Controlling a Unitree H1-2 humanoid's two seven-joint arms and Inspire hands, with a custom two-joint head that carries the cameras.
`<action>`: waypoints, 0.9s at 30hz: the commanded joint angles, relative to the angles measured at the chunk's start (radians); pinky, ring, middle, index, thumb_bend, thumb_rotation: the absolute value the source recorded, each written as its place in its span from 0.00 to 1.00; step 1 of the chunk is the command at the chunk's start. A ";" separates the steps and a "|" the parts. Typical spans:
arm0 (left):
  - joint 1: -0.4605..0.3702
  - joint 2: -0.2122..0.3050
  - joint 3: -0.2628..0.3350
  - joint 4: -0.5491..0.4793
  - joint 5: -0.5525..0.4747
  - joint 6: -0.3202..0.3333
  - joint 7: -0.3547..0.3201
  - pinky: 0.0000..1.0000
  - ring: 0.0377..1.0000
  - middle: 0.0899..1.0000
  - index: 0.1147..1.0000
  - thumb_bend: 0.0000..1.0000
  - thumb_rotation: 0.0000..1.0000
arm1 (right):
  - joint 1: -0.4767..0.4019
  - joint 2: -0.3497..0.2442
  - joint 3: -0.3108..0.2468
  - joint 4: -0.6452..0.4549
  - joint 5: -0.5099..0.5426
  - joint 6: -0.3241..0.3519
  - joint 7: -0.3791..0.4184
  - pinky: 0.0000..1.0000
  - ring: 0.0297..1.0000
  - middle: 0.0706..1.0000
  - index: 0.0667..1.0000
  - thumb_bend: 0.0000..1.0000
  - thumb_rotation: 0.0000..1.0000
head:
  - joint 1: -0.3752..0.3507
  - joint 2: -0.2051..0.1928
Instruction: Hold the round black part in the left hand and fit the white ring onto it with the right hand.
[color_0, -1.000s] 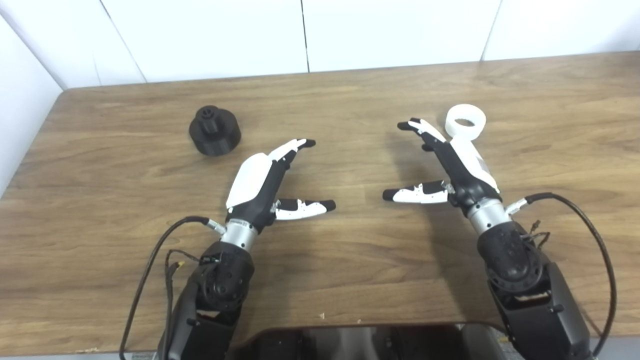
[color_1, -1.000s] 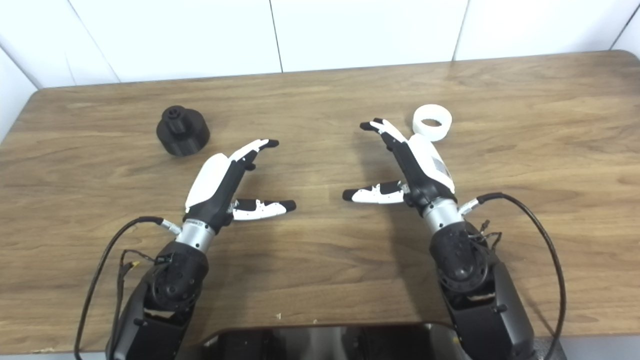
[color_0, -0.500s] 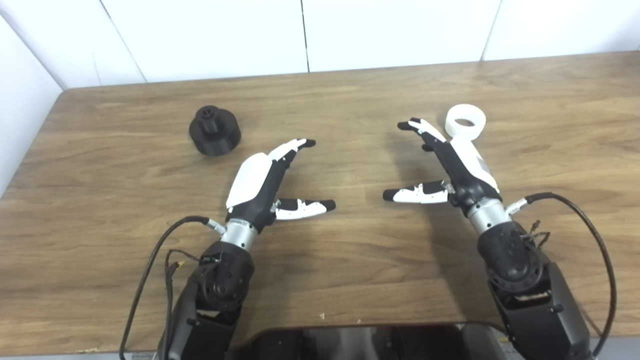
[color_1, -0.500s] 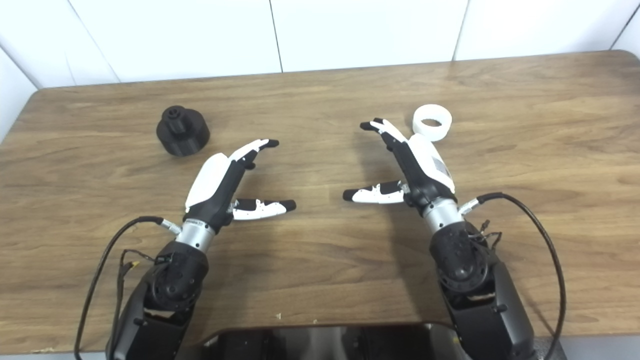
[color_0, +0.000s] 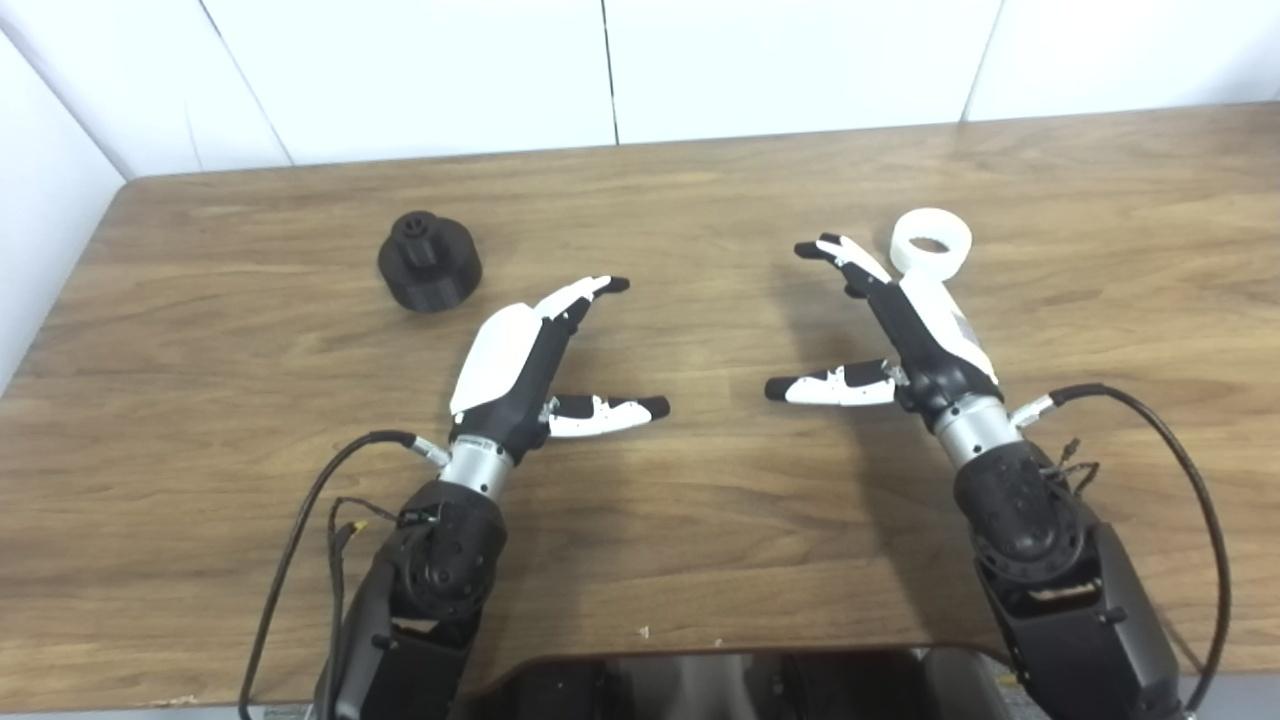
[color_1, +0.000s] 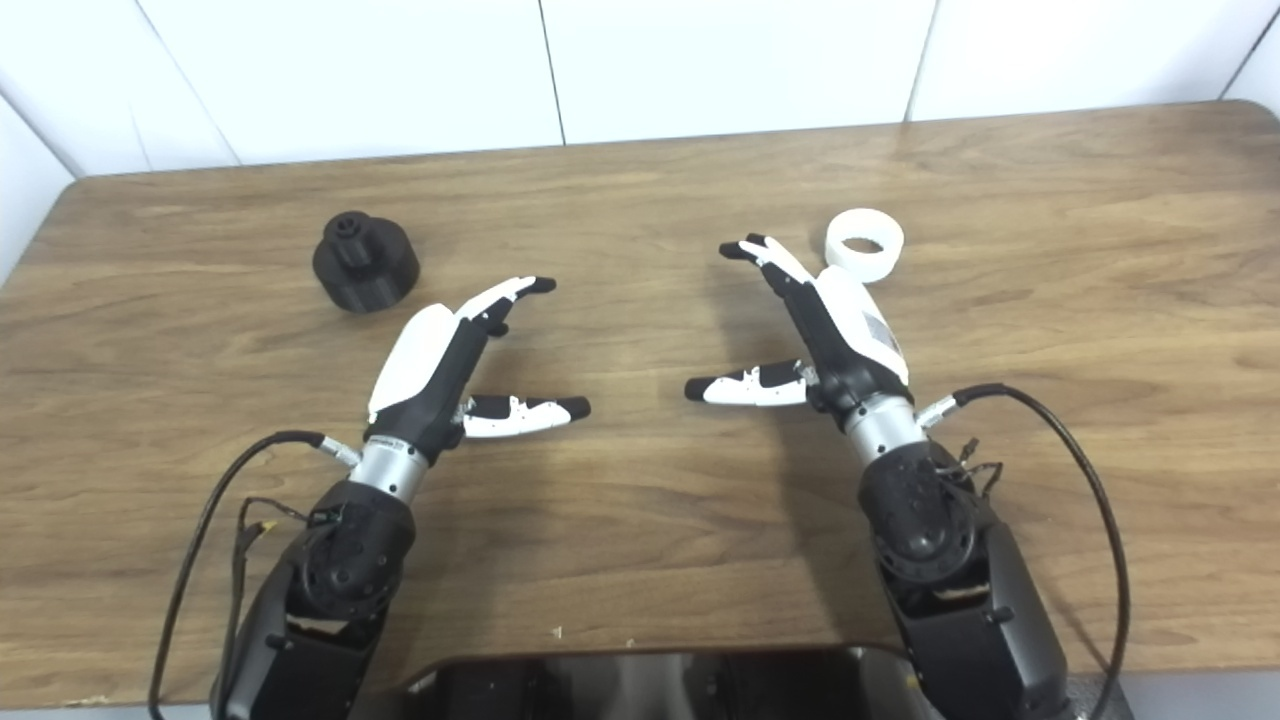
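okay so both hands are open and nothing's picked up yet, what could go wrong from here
The white ring lies just past the right hand, on its outer side; a sideways reach could knock it away rather than grasp it.

The round black part sits apart from the left hand, stub upward. Fingers closing over that stub would likely block the ring from fitting.

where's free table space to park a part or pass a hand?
Bare patches: the table strip between the black part and white ring; the gap between the left robot hand and right robot hand; the far right past the ring. Tightest: the ring sits right by the right hand's fingers.
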 joint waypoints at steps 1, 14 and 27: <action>-0.041 0.011 0.010 -0.016 -0.007 -0.037 0.022 0.76 0.90 0.89 0.82 0.90 0.35 | -0.042 0.009 0.000 -0.032 -0.005 -0.027 -0.014 0.85 0.91 0.94 0.85 0.84 0.22 | 0.001 0.000; -0.041 0.010 0.010 -0.021 -0.010 -0.037 0.022 0.76 0.90 0.89 0.82 0.91 0.34 | -0.042 0.009 -0.001 -0.034 -0.001 -0.029 -0.016 0.84 0.91 0.94 0.85 0.84 0.22 | 0.004 0.005; -0.039 0.007 0.005 -0.025 -0.005 -0.025 0.015 0.77 0.90 0.89 0.82 0.91 0.35 | -0.039 0.007 -0.003 -0.038 -0.001 -0.025 -0.012 0.85 0.92 0.94 0.85 0.84 0.23 | 0.003 0.008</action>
